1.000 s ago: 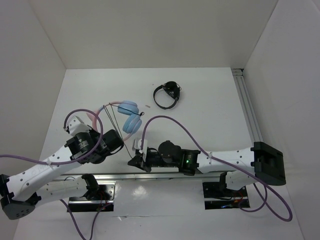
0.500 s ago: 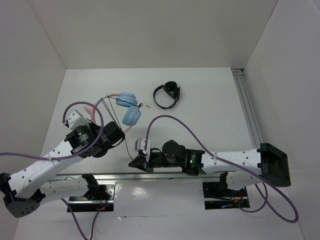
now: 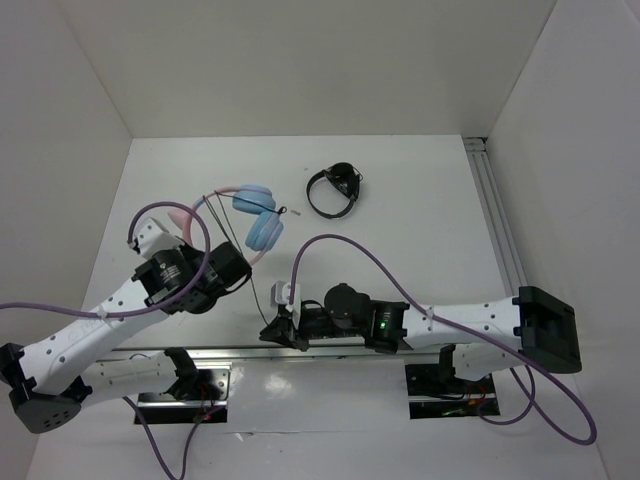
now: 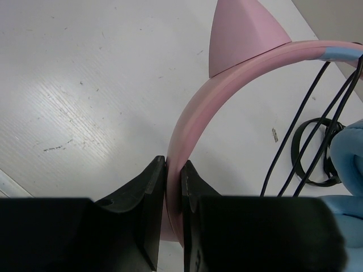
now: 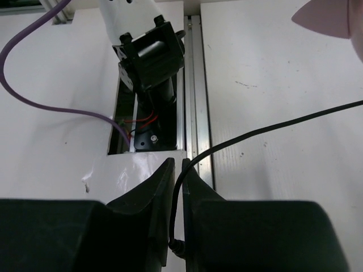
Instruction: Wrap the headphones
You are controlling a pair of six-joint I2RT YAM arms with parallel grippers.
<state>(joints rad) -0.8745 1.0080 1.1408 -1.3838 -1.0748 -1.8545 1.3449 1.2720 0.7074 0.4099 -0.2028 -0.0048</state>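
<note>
The headphones [image 3: 255, 215] are held up left of centre above the white table, with light blue earcups, a pink headband [image 4: 227, 90] and a pink cat ear [image 4: 241, 31]. My left gripper [image 3: 240, 272] is shut on the headband [image 4: 173, 170]. The thin black cable [image 5: 272, 129] crosses the headband in several strands [image 4: 309, 122] and runs to my right gripper [image 3: 270, 328]. My right gripper [image 5: 177, 170] is shut on the cable near its plug end, close to the table's near edge.
Smaller all-black headphones [image 3: 335, 188] lie at the back centre. An aluminium rail [image 3: 495, 215] runs along the table's right side. White walls enclose the table. The left arm's base [image 5: 150, 54] and a metal rail [image 5: 195, 90] sit under my right gripper.
My left gripper has carried the headphones a little up and back over the last second. My right gripper has moved slightly with the cable.
</note>
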